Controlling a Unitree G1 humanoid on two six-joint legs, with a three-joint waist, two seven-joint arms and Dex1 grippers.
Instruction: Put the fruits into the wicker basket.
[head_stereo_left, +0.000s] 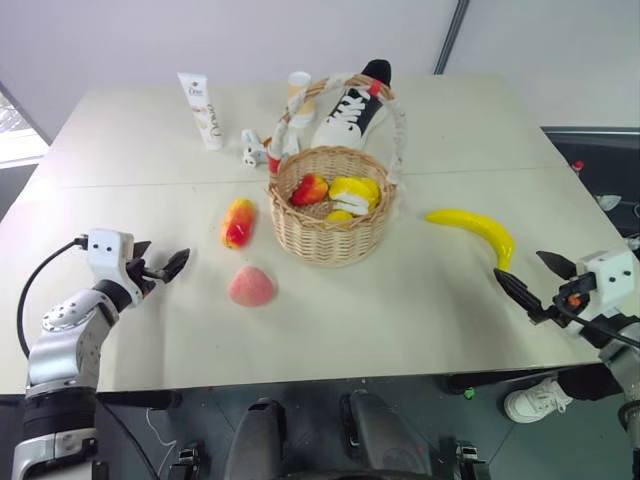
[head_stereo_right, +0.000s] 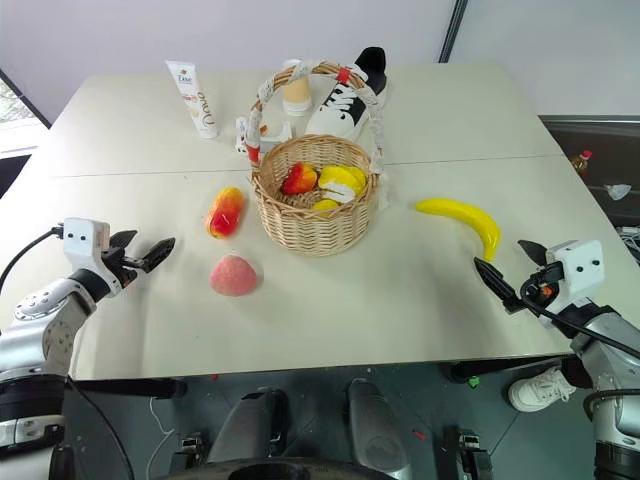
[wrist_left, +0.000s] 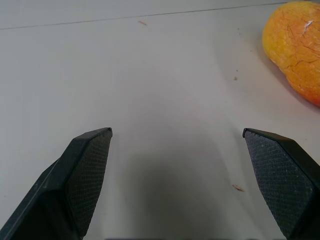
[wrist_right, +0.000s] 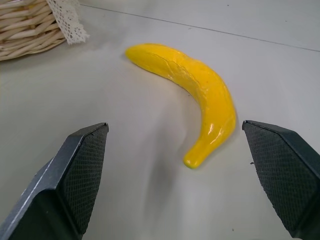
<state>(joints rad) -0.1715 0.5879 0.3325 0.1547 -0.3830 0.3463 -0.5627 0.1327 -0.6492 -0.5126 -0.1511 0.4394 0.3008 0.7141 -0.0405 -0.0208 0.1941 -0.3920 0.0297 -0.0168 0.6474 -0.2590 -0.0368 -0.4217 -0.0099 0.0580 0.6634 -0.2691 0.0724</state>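
So far some fruit sits in the wicker basket (head_stereo_left: 330, 215), but the peach (head_stereo_left: 251, 286), mango (head_stereo_left: 238, 222) and banana (head_stereo_left: 475, 232) lie on the table (head_stereo_left: 400, 300), both tools (head_stereo_left: 165, 265) (head_stereo_left: 528, 281) wide and empty.

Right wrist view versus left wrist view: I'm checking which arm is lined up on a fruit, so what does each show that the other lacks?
The right wrist view alone shows the banana lying ahead between the open right claw's fingers, plus an edge of the basket with its lace trim. The left wrist view alone shows part of the mango off to one side of the open left claw. Both share the pale table, and neither claw touches a fruit.
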